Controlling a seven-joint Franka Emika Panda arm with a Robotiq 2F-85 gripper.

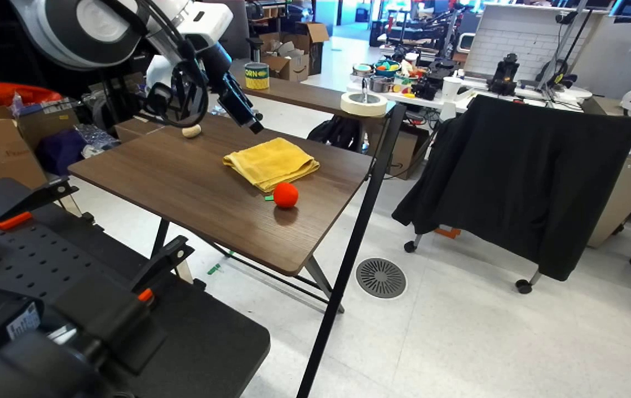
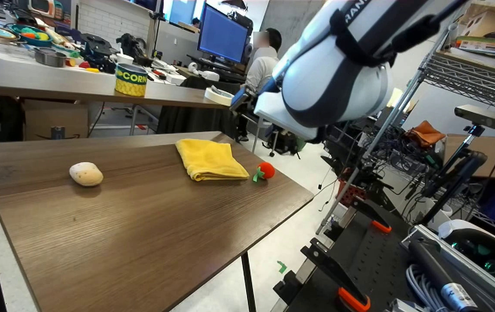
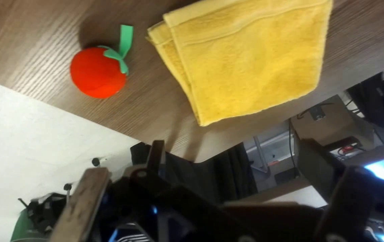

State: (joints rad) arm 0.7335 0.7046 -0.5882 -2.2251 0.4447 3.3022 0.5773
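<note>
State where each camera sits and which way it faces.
An exterior view: beside the table, looking down across it; arm top left.
An exterior view: beside the table, facing across to a monitor; arm top right.
Wrist view: at the arm's end, facing towel and tomato; open gripper at bottom.
Shared by both exterior views: potato, corn can.

In an exterior view, the cloth (image 2: 208, 159) lies on the table (image 2: 135, 242), with the potato (image 2: 86, 174) well to its left and the tomato (image 2: 266, 170) just beside its right front corner. Behind the table runs a bench (image 2: 78, 88) (across a gap), bearing the can (image 2: 131, 80) and, farther right, the roll of tape (image 2: 216, 97). To the table's right stands a platform (image 2: 374, 258).
</note>
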